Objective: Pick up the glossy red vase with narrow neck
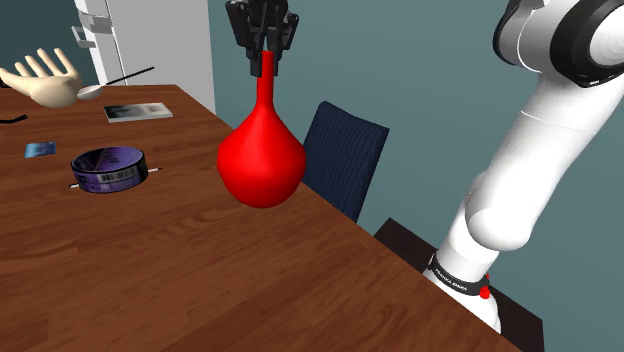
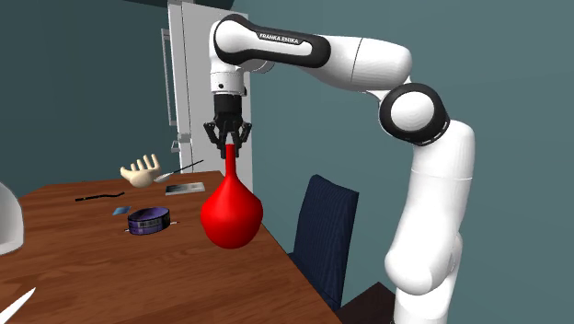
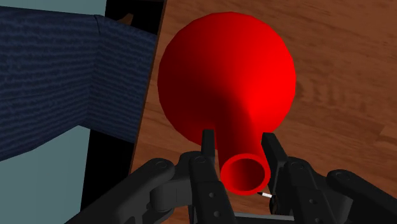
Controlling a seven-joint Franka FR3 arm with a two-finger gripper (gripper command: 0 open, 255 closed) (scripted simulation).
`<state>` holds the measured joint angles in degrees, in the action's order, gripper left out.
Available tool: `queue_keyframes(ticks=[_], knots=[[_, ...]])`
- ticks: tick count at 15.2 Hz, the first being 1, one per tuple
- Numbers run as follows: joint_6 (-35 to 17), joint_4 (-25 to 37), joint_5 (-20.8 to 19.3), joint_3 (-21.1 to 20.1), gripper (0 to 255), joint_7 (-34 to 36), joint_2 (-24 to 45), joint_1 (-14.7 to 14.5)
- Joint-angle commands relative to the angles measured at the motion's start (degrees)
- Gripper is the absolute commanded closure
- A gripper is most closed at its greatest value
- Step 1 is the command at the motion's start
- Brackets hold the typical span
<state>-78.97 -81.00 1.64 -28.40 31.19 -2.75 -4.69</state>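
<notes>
Shoulder view: red vase hanging by its neck at centre frame.
The white arm [image 1: 540,130] reaches from the right of the frame to top centre, above the brown wood surface [image 1: 200,270] whose edge runs past a dark blue chair [image 1: 345,155]. The red vase [image 1: 261,160] hangs upright, seemingly clear of the surface, its heavy bulb lowest. The end effector [image 1: 265,62] is clenched on the narrow neck just under the rim, probably the only part slim enough to grip. A purple disc [image 1: 109,168] lies well apart at left.
</notes>
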Motion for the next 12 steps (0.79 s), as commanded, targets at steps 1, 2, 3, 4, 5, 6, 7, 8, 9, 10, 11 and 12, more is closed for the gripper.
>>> queue_keyframes(ticks=[1,2,3,4,5,6,7,8,9,10,11,12], knots=[[0.01,-0.04,0.0,0.0,255,-0.01,0.02,0.0],[0.0,-0.04,0.0,0.0,255,0.0,0.02,0.0],[-0.06,-0.2,0.05,0.04,255,-0.07,-0.09,0.03],[0.86,1.18,-0.19,-0.08,255,0.12,0.42,-0.05],[1.81,2.64,-0.46,-0.22,255,0.33,1.0,-0.15],[2.78,4.12,-0.75,-0.37,255,0.55,1.59,-0.27],[3.76,5.66,-1.06,-0.52,255,0.78,2.22,-0.4],[4.76,7.25,-1.39,-0.69,255,1.02,2.88,-0.56],[5.79,8.89,-1.75,-0.87,255,1.28,3.59,-0.74],[6.85,10.61,-2.15,-1.06,255,1.54,4.34,-0.95],[7.95,12.4,-2.58,-1.26,255,1.83,5.14,-1.2],[9.08,14.28,-3.05,-1.48,255,2.13,6.0,-1.48]])
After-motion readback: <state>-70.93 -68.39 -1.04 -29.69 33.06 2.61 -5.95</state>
